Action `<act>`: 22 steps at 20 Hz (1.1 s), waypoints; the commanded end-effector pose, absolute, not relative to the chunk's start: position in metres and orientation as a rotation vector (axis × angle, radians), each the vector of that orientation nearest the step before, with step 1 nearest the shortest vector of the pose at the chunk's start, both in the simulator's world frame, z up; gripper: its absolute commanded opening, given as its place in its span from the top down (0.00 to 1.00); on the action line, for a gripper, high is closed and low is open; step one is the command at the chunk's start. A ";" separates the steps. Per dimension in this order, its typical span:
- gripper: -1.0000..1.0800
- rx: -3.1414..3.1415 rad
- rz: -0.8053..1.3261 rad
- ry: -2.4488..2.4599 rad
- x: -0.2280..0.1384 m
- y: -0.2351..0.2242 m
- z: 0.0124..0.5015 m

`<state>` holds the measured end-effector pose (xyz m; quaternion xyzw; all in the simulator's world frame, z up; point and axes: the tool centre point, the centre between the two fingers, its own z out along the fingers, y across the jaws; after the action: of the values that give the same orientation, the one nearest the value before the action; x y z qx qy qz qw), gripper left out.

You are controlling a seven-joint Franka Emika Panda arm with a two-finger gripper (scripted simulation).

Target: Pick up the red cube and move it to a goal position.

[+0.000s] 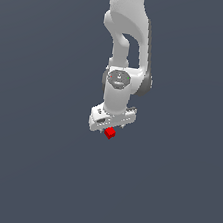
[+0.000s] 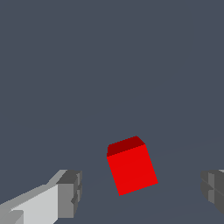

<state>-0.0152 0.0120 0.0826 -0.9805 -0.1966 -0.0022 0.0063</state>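
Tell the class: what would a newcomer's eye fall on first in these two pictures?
The red cube, the only bright colour on a plain dark grey ground, sits just under the white gripper in the exterior view. In the wrist view it lies between the open grey fingers, touching neither.

a plain, flat slate-grey backdrop (image 1: 23, 171) fills the whole exterior view from left to right and near to far, evenly lit, with no visible seam, wall, window or furniture edge, and the wrist view shows the same uniform grey surface (image 2: 109, 65) without texture.
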 end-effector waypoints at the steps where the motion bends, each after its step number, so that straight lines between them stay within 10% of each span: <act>1: 0.04 -3.045 -0.006 -0.730 -0.018 0.012 0.068; 22: 0.04 -2.942 0.000 -1.103 -0.025 0.009 0.020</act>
<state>-0.0250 0.0086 0.0196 -0.9362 -0.3514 0.0002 0.0002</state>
